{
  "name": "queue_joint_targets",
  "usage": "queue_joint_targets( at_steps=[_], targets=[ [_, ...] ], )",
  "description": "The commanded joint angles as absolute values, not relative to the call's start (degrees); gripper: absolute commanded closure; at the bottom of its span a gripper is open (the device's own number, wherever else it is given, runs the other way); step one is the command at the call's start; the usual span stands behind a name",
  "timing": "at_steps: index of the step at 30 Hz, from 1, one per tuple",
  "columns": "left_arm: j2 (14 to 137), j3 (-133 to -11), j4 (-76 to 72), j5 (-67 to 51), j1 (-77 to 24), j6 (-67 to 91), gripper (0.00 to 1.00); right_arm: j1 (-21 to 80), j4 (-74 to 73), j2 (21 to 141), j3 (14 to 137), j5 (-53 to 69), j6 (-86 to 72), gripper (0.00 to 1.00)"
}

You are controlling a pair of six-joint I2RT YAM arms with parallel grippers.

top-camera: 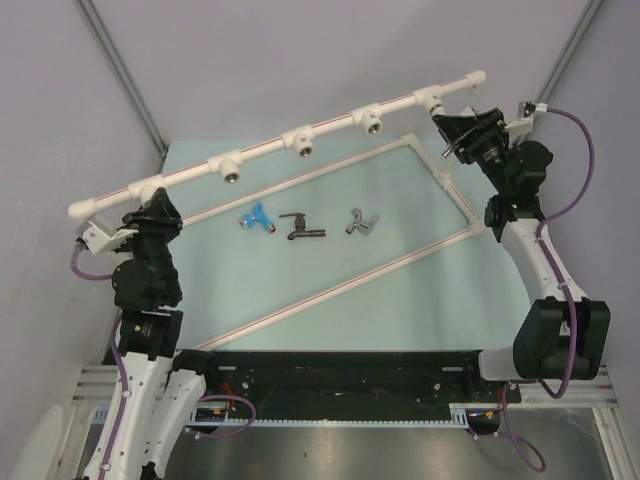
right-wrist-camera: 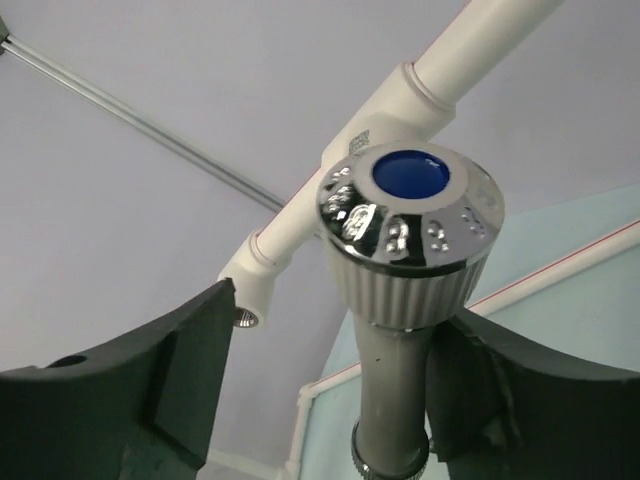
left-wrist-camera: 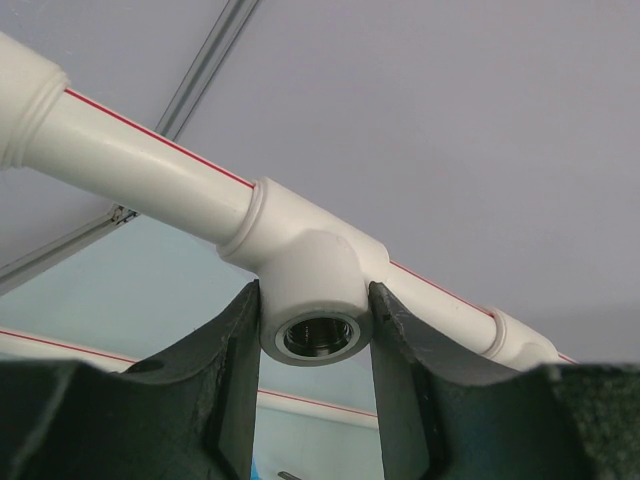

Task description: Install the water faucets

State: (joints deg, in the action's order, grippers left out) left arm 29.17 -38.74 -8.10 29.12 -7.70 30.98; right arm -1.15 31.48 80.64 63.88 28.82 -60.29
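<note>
While the left end effector [left-wrist-camera: 312, 335] holds a white tee fitting [left-wrist-camera: 300, 255], the right end effector [right-wrist-camera: 338, 310] stands open around the shiny-knobbed faucet [right-wrist-camera: 410, 215], probably mid-screwing; next, back away from it.

Three faucets are lying on their sides in a row on the worktop [top-camera: 400, 300], near one another but not touching: the blue faucet [top-camera: 258, 217] at left, the dark faucet [top-camera: 301, 228] in the middle, the silver-grey faucet [top-camera: 360, 222] at right. A fourth faucet [right-wrist-camera: 405, 250], grey-stemmed with a ribbed chrome knob and blue cap, is sitting between the fingers of the right claw [right-wrist-camera: 335, 310], knob facing the wrist camera
</note>
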Motion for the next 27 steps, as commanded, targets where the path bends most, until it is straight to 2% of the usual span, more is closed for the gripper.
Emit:
queue_joint_targets(
  at_steps=[1, 3, 6, 14, 27],
  targets=[
    [28.48, -37.88, -5.45, 24.17, -8.70, 29.53, 1.00, -3.68, 27.73, 72.34, 64.42, 28.04, -53.55, 0.22],
    [28.39, -37.88, -5.45, 24.17, -8.70, 29.44, 1.00, -4.30, 23.66, 69.09, 64.42, 25.41, -45.93, 0.13],
    [28.48, -37.79, -5.54, 24.08, -8.70, 29.62, 1.00, -4.83, 17.07, 64.70, 64.42, 20.06, -35.56, 0.09],
    [28.39, -37.71, -5.63, 23.91, -8.79, 29.79, 1.00, -4.92, 11.95, 59.15, 64.51, 9.76, -18.64, 0.08],
    [28.65, -37.62, -5.63, 24.08, -8.79, 29.62, 1.00, -3.96, 13.71, 66.53, 68.20, 12.92, -14.59, 0.09]
  ],
)
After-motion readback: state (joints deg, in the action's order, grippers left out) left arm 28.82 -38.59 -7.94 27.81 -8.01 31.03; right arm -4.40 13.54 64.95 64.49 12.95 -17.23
